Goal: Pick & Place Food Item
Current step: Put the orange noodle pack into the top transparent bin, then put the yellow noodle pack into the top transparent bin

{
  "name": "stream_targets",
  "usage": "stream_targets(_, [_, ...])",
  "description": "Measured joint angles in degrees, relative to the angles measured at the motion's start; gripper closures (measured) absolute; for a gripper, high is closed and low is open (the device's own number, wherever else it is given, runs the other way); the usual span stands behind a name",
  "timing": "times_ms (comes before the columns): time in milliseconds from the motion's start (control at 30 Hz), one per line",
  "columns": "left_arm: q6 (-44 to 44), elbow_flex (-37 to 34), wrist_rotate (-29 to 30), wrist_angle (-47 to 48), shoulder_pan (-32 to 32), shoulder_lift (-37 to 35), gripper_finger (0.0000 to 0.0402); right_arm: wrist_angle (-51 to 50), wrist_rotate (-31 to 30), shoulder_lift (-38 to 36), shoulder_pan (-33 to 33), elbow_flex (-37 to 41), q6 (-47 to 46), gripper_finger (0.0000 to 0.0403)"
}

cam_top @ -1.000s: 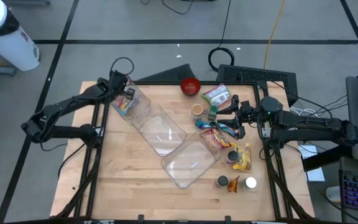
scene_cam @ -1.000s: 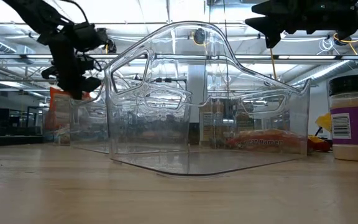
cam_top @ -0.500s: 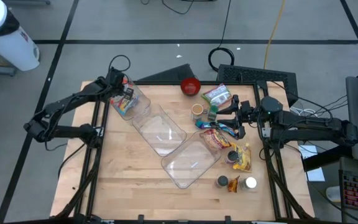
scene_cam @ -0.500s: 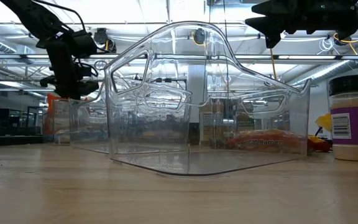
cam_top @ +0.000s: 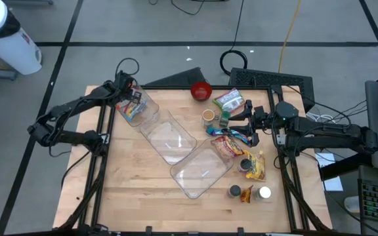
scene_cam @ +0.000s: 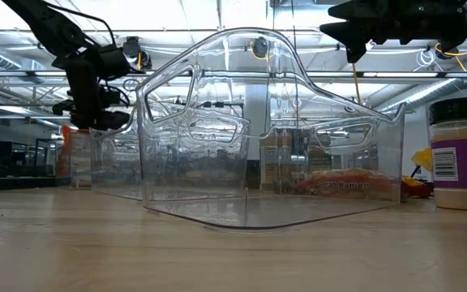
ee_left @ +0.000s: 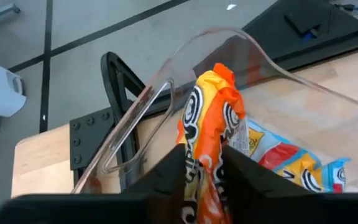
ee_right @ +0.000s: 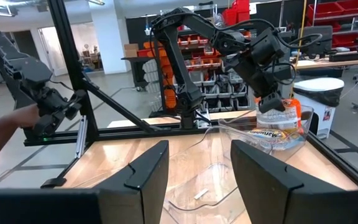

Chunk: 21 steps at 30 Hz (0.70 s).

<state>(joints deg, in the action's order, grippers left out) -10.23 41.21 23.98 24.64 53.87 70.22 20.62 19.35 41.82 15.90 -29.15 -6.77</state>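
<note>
Risk: orange snack packet (ee_left: 211,134) catches on left gripper (ee_left: 202,174) fingers, lifts out of clear bin (cam_top: 140,107) on withdrawal. Left jaws parted slightly, flanking packet; grip or contact uncertain. Packet stands in far-left bin. Right gripper (ee_right: 194,174) spread, empty, hovering above food pile.

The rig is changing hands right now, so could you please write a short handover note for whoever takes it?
Left gripper: over the far-left clear bin, fingers loosely either side of an orange snack packet that sits in the bin with other packets.
Right gripper: open, empty, waiting above the snack pile on the right.
Done: some packets binned.
Left: the two nearer bins look empty; snacks, jars and cups remain on the table.
</note>
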Motion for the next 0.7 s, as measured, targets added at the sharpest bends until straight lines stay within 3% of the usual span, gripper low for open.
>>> stream_targets(233, [-0.71,0.00,0.01,-0.71,0.00,-0.28,0.0223,0.02,0.00,0.00,0.00,0.00,-0.04,0.0238])
stream_targets(700, [1.14,3.67,2.96,-0.50,-0.02,-2.04,0.0253,0.02,0.00,-0.01,0.00,0.00,-0.04,0.0238])
